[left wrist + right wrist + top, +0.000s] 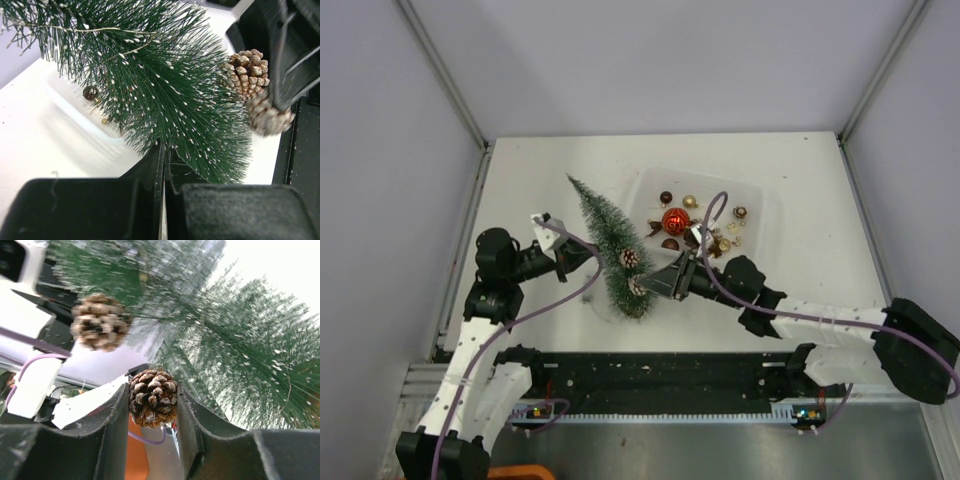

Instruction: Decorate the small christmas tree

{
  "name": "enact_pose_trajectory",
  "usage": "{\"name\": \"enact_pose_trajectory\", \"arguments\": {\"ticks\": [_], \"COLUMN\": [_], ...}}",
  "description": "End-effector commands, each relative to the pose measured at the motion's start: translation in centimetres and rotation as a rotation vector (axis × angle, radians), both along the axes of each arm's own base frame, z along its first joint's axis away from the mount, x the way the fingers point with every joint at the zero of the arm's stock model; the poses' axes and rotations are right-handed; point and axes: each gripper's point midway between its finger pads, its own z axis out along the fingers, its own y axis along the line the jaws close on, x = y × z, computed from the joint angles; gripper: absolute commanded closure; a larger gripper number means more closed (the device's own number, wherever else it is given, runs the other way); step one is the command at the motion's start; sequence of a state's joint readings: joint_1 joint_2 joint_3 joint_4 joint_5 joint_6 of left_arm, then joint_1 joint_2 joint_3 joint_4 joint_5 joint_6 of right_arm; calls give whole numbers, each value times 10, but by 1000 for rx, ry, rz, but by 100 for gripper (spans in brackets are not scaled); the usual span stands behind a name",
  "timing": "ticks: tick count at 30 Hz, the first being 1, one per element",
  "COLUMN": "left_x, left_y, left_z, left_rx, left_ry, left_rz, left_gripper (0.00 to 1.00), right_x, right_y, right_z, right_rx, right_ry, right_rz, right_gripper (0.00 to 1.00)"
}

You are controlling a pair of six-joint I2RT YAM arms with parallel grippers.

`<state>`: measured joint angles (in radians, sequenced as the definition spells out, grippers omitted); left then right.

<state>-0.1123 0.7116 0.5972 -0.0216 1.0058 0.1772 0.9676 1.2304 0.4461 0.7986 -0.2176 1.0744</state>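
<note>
The small christmas tree (607,235) is held tilted in the air above the table, its tip pointing to the far left; it also fills the left wrist view (165,85) and the right wrist view (240,350). My left gripper (588,262) is shut on its lower bristles (165,147). My right gripper (653,284) is shut on a frosted pinecone (152,397) and holds it against the tree's lower right side (638,287). A second pinecone (629,257) sits in the branches just above it and shows in both wrist views (244,70) (99,322).
A white tray (765,200) behind the tree holds a red bauble (674,221), several small dark and gold baubles and pinecones. Grey walls and metal rails close in the table on three sides. The arms' black base rail (650,380) runs along the near edge.
</note>
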Motion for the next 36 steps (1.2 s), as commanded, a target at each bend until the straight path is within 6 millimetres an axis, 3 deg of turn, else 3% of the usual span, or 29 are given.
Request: {"name": "enact_pose_trajectory", "arguments": {"ticks": [1,6,9,12,16,21,36], "left_x": [-3,-4,-5,-7,-9,-12,-13], "left_y": [-4,-6,-7,-8,-10,-11,-10], "left_z": [17,17,20,18,20,21,16], "left_rx": [-10,2,7,13,20,30,36], "left_ry": [-64,-77,-96,-83,-94,-107,-114], "left_rz": [-38,-68,-85,-99,-123,-141,-134], "left_gripper": [100,100,100,100,100,100,100], "right_x": [7,22,42,63,84,93,66], "right_y": [-27,-65,-86,-96,-83,-62,-48], "right_z": [29,48,57,80,102,121,148], "right_rx": [-40,-122,-165,-143,-131,-54,83], "right_ry": [-122,-199,-223,-257,-301,-325,-367], "right_rz": [-80,-162,-225,-252,-224,-161,-27], "right_gripper": [84,84,84,84,84,85,85]}}
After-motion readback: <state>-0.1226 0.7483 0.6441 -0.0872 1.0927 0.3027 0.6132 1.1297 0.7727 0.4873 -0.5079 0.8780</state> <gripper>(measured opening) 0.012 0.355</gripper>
